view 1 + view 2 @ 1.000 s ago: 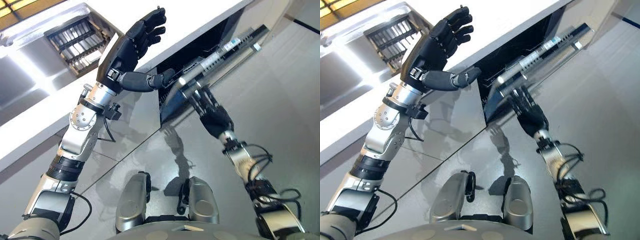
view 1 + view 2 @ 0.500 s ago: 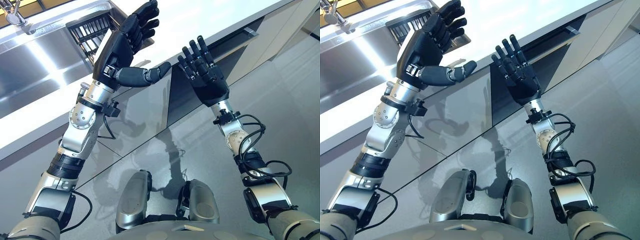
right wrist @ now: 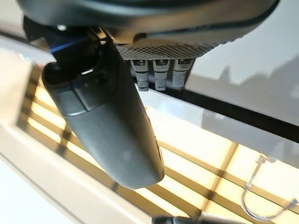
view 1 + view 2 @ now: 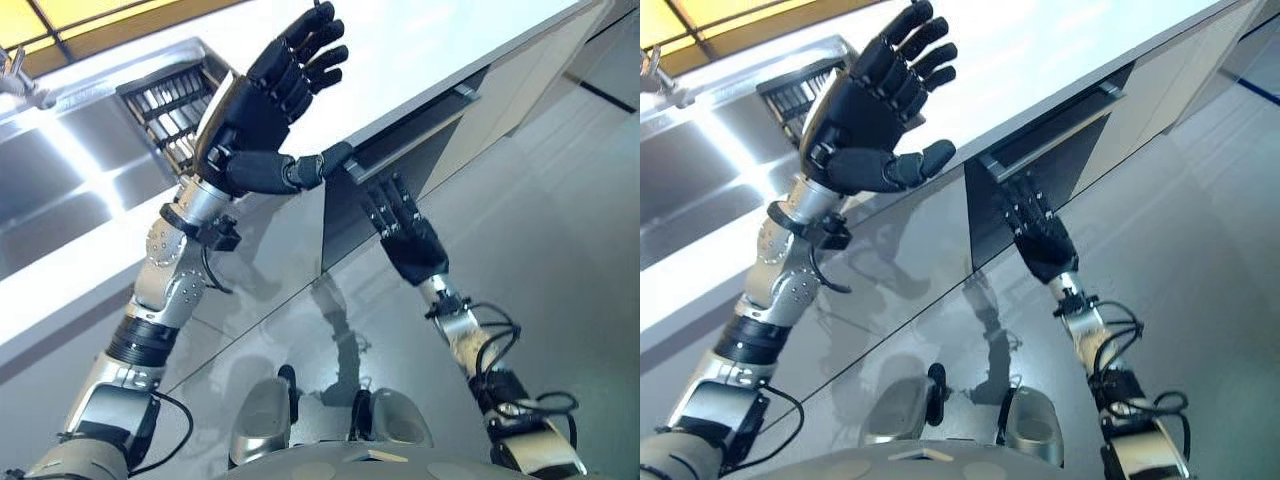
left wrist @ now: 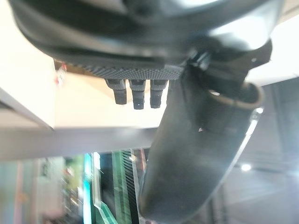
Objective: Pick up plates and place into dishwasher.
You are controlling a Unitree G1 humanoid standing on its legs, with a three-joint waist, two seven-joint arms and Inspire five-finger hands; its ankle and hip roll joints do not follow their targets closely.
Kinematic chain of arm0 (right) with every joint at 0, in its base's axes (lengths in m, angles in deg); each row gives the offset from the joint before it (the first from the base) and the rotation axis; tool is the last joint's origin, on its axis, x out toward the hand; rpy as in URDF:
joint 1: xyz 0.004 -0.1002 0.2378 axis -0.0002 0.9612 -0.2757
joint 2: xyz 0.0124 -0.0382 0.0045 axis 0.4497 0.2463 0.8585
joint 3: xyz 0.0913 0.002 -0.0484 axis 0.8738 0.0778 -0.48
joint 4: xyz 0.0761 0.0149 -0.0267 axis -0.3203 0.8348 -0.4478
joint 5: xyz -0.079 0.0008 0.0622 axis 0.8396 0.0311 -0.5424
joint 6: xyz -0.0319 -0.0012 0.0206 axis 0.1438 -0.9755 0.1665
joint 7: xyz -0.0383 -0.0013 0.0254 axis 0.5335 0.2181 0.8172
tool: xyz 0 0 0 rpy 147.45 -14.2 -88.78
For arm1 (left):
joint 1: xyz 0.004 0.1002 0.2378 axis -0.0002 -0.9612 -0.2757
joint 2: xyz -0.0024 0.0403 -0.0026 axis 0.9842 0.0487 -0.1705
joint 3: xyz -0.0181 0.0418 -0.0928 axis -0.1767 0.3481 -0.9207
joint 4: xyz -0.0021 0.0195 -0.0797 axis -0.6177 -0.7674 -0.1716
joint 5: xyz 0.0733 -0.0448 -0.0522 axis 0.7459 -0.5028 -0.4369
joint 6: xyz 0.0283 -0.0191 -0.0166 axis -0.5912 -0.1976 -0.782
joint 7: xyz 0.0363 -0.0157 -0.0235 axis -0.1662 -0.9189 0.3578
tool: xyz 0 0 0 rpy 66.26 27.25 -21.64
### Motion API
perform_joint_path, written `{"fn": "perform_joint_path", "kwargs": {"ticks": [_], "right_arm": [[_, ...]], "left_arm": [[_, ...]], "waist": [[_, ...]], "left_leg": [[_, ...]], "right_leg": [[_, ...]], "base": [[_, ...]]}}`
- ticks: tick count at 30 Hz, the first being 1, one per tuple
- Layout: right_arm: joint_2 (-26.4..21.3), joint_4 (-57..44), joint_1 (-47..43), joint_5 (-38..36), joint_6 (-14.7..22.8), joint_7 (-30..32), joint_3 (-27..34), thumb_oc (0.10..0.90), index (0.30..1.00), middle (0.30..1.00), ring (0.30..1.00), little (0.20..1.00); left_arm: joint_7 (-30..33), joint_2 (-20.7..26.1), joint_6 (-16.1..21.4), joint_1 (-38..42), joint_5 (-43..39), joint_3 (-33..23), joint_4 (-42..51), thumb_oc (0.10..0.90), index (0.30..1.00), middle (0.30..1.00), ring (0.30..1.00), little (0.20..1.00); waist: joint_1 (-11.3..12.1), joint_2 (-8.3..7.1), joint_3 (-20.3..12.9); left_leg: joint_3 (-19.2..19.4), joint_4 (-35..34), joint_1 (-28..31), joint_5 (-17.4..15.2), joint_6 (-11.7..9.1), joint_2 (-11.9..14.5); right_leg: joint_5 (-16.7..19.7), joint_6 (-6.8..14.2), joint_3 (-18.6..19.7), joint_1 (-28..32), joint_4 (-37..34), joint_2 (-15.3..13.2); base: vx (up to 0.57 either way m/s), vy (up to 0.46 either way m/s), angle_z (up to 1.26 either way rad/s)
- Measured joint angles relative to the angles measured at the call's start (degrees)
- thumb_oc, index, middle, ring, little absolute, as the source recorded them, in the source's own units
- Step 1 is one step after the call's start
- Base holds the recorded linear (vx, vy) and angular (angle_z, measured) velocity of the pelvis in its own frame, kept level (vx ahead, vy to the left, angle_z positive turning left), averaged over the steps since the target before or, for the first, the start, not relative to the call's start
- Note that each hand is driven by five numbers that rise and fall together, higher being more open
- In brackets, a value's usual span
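The dark dishwasher door (image 4: 345, 215) stands upright under the white counter (image 4: 420, 40), with a long bar handle (image 4: 405, 135) along its top. My right hand (image 4: 408, 243) is open in front of that door, just below the handle, its straight fingers pointing up and holding nothing. My left hand (image 4: 255, 115) is raised open above the counter's edge, thumb (image 4: 910, 165) stretched sideways, also without anything in it. I see no plates; a dark rack (image 4: 165, 105) of upright slats sits by the sink.
A steel sink (image 4: 60, 170) with a faucet (image 4: 20, 80) lies at the far left of the counter. Off-white cabinet fronts (image 4: 260, 265) flank the dishwasher. Open grey floor (image 4: 560, 230) spreads to the right.
A second ago the dishwasher door stood ajar with my right hand at its edge; it swung up shut. The right hand rose, then dropped back before the door. The view has shifted.
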Motion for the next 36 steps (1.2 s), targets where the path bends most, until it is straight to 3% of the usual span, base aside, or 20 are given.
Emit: {"fn": "perform_joint_path", "kwargs": {"ticks": [5,9,11,14,19,23,27,31,36], "right_arm": [[2.46,0.86,6.84,0.1,-0.57,-0.08,-0.39,0.8,0.9,0.9,0.9,0.9],[4.2,2.66,10.33,0.13,-1.96,1.15,-0.62,0.8,0.9,0.9,0.9,0.9],[4.79,5.21,11.35,0.11,-2.16,3.45,-0.64,0.8,0.9,0.9,0.9,0.9],[4.99,10.3,11.02,0.0,-2.91,6.57,-0.46,0.8,0.9,0.9,0.9,0.9],[4.77,24.45,8.85,3.11,-3.6,9.67,0.56,0.8,0.9,0.9,0.9,0.9],[4.01,35.54,5.8,9.98,-3.74,16.24,3.49,0.8,0.9,0.9,0.9,0.9],[3.57,38.45,6.34,16.47,-4.34,19.42,3.4,0.8,0.9,0.9,0.9,0.9],[3.53,38.57,6.71,23.66,-3.76,20.16,3.24,0.8,0.9,0.9,0.9,0.9],[3.49,38.02,6.3,43.08,-2.88,20.71,-0.68,0.8,0.9,0.9,0.9,0.9]], "left_arm": [[-1.63,-1.89,-0.13,-6.91,-0.85,0.07,0.02,0.8,0.9,0.9,0.9,0.9],[-4.79,-3.77,-4.53,-11.66,-1.15,1.49,-0.3,0.8,0.9,0.9,0.9,0.9],[-7.12,-3.86,-7.71,-14.19,-1.06,4.97,-1.9,0.8,0.9,0.9,0.9,0.9],[-8.9,-4.56,-11.36,-15.82,-0.34,8.75,-8.87,0.8,0.9,0.9,0.9,0.9],[-8.9,-8.47,-13.59,-17.77,6.5,11.28,-31.99,0.8,0.9,0.9,0.9,0.9],[-3.11,-11.68,-16.28,-18.43,18.02,11.07,-53.68,0.8,0.9,0.9,0.9,0.9],[3.6,-12.91,-19.32,-19.48,23.44,9.19,-68.5,0.8,0.9,0.9,0.9,0.9],[9.33,-13.3,-18.52,-20.23,27.65,5.59,-72.43,0.8,0.9,0.9,0.9,0.9],[15.29,-13.64,-18.02,-20.95,31.74,6.58,-72.86,0.8,0.9,0.9,0.9,0.9]], "waist": [[-2.56,-0.19,-4.21],[-3.94,0.16,-5.76],[-4.01,0.72,-7.3],[-4.19,1.52,-8.18],[-4.71,3.09,-10.11],[-4.67,3.06,-10.64],[-4.7,2.34,-11.42],[-4.69,2.16,-12.8],[-4.61,1.59,-14.53]], "left_leg": [[1.52,-8.28,3.47,2.86,0.14,0.02],[2.1,-13.59,5.95,4.85,0.23,-0.15],[2.74,-15.61,6.23,5.59,0.24,-0.14],[3.32,-17.22,7.89,5.88,0.17,-0.16],[3.42,-17.59,8.19,5.82,0.01,0.01],[3.33,-17.6,8.27,5.74,-0.13,0.24],[3.87,-17.62,8.49,5.66,-0.24,0.39],[4.33,-17.66,8.7,5.57,-0.29,0.44],[4.48,-17.88,8.75,5.49,-0.36,0.67]], "right_leg": [[3.98,0.53,1.21,2.85,-8.91,1.31],[6.45,0.91,1.76,4.99,-14.49,1.94],[7.64,0.96,2.08,5.21,-16.93,2.26],[7.99,1.06,2.47,6.57,-18.42,2.45],[8.29,0.93,2.95,6.98,-19.61,2.82],[8.62,0.75,3.34,7.0,-20.21,3.07],[8.69,0.68,3.83,7.06,-20.43,3.16],[8.89,0.69,4.53,7.04,-20.52,3.2],[8.85,0.77,4.73,6.9,-20.5,3.33]], "base": [[-0.01,0.001,-0.19],[-0.01,0.004,-0.12],[0.01,0.017,-0.13],[0.02,0.023,-0.1],[0.03,0.008,-0.04],[0.06,0.008,-0.05],[0.08,0.012,-0.06],[0.05,-0.003,-0.08],[0.01,-0.012,-0.02]]}}
